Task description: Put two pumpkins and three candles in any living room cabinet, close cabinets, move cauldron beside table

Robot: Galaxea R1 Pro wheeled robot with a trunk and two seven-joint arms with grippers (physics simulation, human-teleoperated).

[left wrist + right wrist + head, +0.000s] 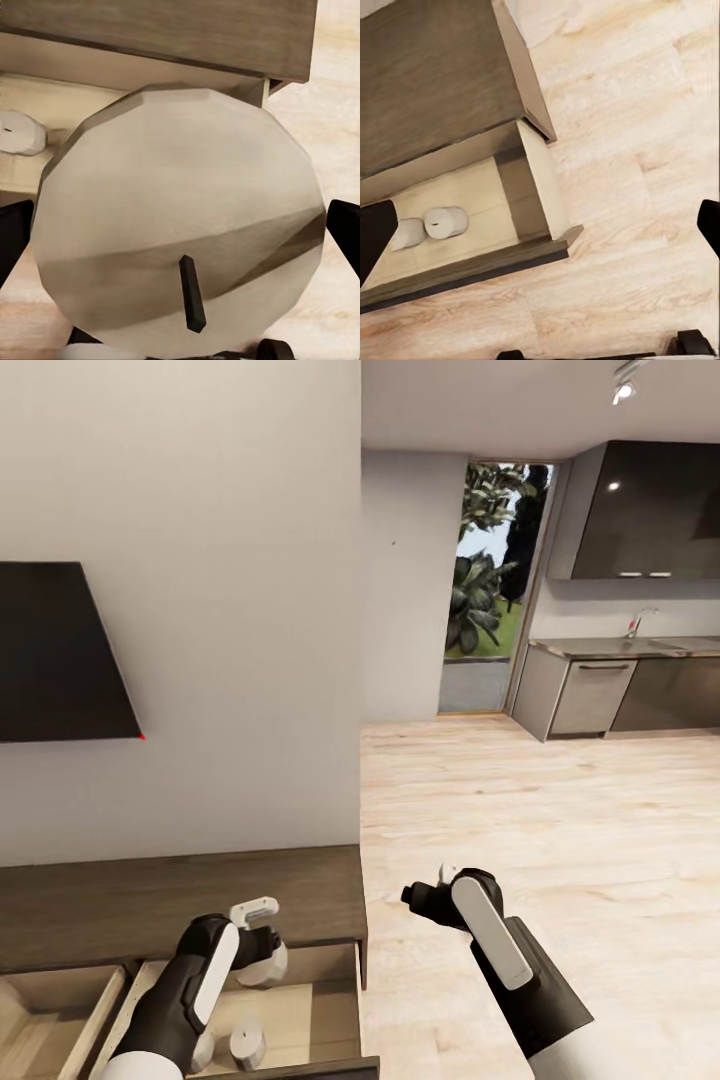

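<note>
While left gripper clamps a candle (wick visible), right gripper gapes.

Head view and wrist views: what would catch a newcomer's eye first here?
The left gripper holds a grey-tan candle over the open drawer of the dark-brown cabinet, where one candle already stands; the right wrist view shows two inside. The right gripper hovers open above the pale wood floor.

Bright, even rendered light, a ceiling spotlight glaring, soft shadows, all sharp and faceted.
</note>
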